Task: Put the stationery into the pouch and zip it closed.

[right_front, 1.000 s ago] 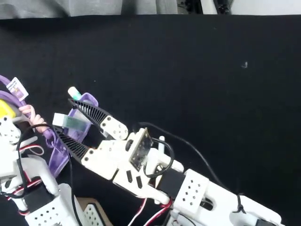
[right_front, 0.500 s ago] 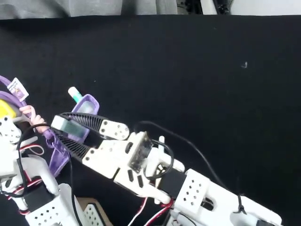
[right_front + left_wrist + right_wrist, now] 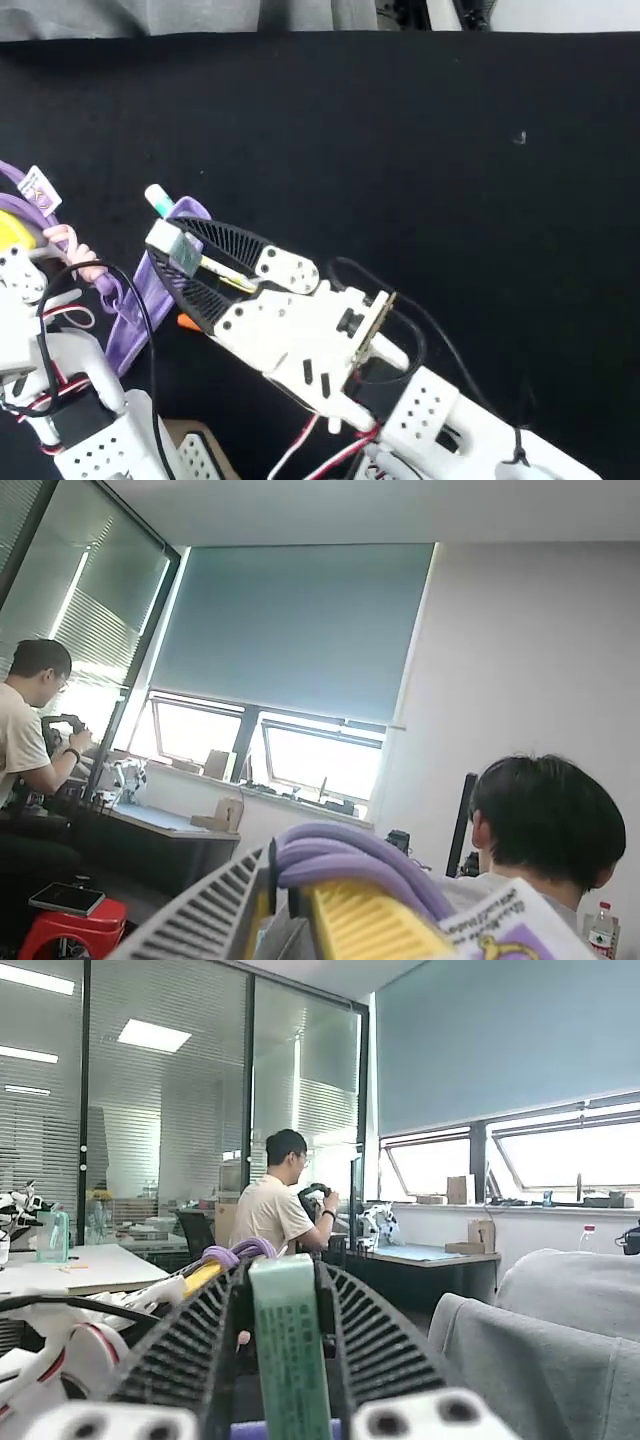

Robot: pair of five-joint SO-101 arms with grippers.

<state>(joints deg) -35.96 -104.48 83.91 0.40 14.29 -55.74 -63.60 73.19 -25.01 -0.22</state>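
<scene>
Here, right gripper (image 3: 168, 252) closed on eraser (image 3: 166, 240), held at the tips of the jaws; pouch (image 3: 135, 310) just beneath the tips.

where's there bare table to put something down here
Free: the black table from the right gripper out to the far edge and the right side. Crowded: the near-left corner, around that gripper's teal-labelled item and the purple pouch.

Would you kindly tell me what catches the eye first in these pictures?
The right gripper, black ribbed fingers clamped on a small white block with a green label, sits over the purple fabric pouch at the left of the black table. The left gripper holds the pouch's purple cord strap.
</scene>
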